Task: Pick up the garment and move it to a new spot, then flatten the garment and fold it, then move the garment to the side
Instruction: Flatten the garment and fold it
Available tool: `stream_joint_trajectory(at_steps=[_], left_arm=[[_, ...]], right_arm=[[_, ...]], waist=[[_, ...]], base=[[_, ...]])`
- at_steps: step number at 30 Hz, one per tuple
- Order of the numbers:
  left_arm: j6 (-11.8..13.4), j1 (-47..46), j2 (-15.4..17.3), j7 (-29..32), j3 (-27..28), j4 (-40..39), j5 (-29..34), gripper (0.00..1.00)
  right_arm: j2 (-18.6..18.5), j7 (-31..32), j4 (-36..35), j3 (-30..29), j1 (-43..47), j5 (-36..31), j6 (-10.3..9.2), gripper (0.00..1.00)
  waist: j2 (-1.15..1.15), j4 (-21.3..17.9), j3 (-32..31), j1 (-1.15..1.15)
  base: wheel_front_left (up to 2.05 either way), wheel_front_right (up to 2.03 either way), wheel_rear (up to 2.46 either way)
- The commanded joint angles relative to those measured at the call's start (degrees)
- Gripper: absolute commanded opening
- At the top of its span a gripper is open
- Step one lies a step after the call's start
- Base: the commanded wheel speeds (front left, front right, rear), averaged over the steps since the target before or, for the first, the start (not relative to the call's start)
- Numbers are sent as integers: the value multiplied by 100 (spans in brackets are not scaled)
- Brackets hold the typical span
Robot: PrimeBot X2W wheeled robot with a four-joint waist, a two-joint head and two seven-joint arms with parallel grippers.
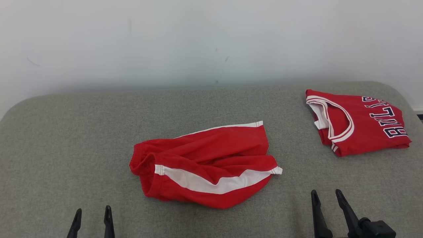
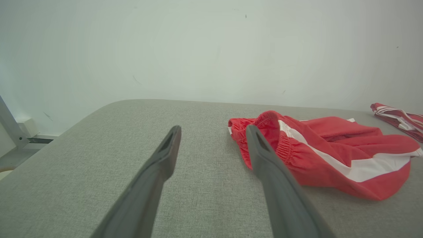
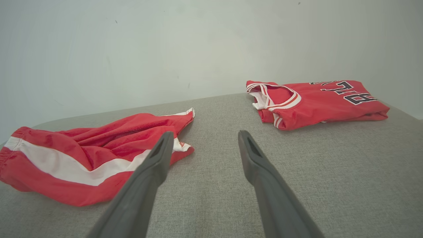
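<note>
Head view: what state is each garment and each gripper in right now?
red shorts, crumpled and unfolded, lying free in the middle.
red jersey, folded, lying at the far right.
left gripper, open, empty, short of the shorts.
right gripper, open, empty, touching nothing.

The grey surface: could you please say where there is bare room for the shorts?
Free: the left part, between the shorts and the edge, and the strip between shorts and wall. Crowded: far right, where the folded jersey lies.
</note>
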Motion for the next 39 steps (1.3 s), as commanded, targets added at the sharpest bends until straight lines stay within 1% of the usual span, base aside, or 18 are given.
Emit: stream_joint_trajectory(at_steps=[1,21,28,33,39], left_arm=[[38,118,-9,-22,-9,-17,20,100],[181,174,-8,-22,-106,-87,-19,100],[195,177,-8,-22,-123,-114,-24,100],[145,67,-8,-22,-156,-74,-73,100],[-45,-378,-6,-21,-286,239,-19,100]], right_arm=[[-1,-21,-9,13,18,-25,-10,100],[-1,-21,33,26,5,-21,-10,100],[-1,-22,35,35,-9,-9,-10,100],[-1,-22,58,37,-21,-15,-10,100],[-1,-22,402,248,-311,-108,-10,100]], waist=[[0,-2,-4,0],[0,-25,2,0],[0,-35,23,0],[0,-33,60,0],[0,-51,210,0]], base=[[0,0,0],[0,0,0],[0,0,0],[0,0,0],[0,0,0]])
